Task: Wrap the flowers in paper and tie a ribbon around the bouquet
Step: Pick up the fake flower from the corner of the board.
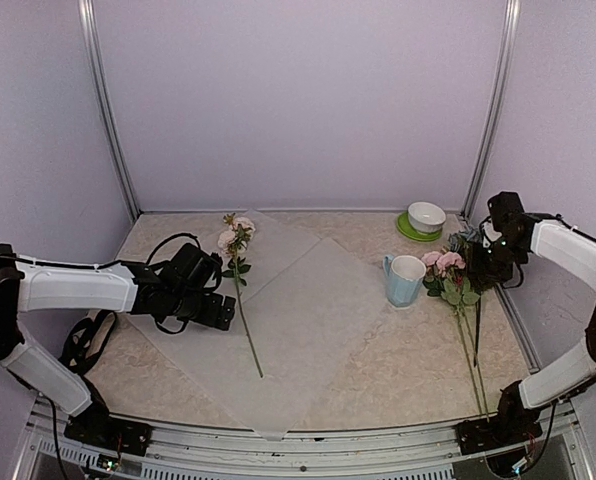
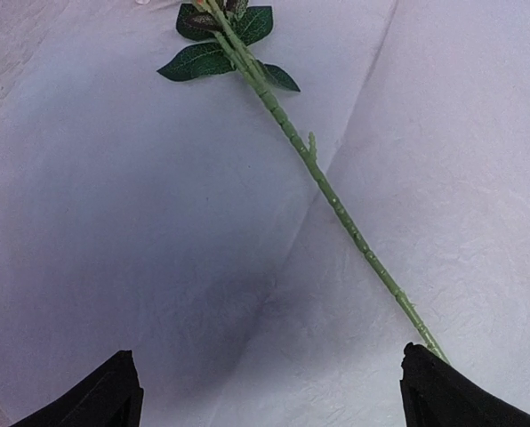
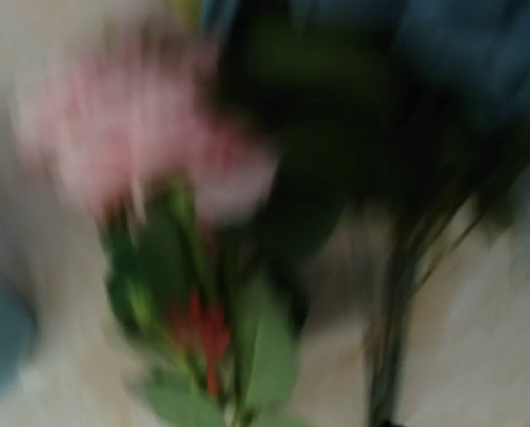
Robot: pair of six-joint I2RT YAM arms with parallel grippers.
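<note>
left fingers (image 2: 96,396) wide over rose stem (image 2: 336,206) on paper (image 2: 114,222) | right fingers (image 1: 490,262) at flowers (image 1: 448,270), spread unclear | mug (image 1: 406,280), bowl (image 1: 426,216) beside

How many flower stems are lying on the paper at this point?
1. A pink rose stem lies on the left part of the paper, beside the left gripper. The remaining flowers are off it, right of the mug; none seems hidden.

Pale blue mug (image 1: 405,280) upright on table (image 1: 398,370); white bowl (image 1: 426,215) on green saucer (image 1: 408,233).
</note>
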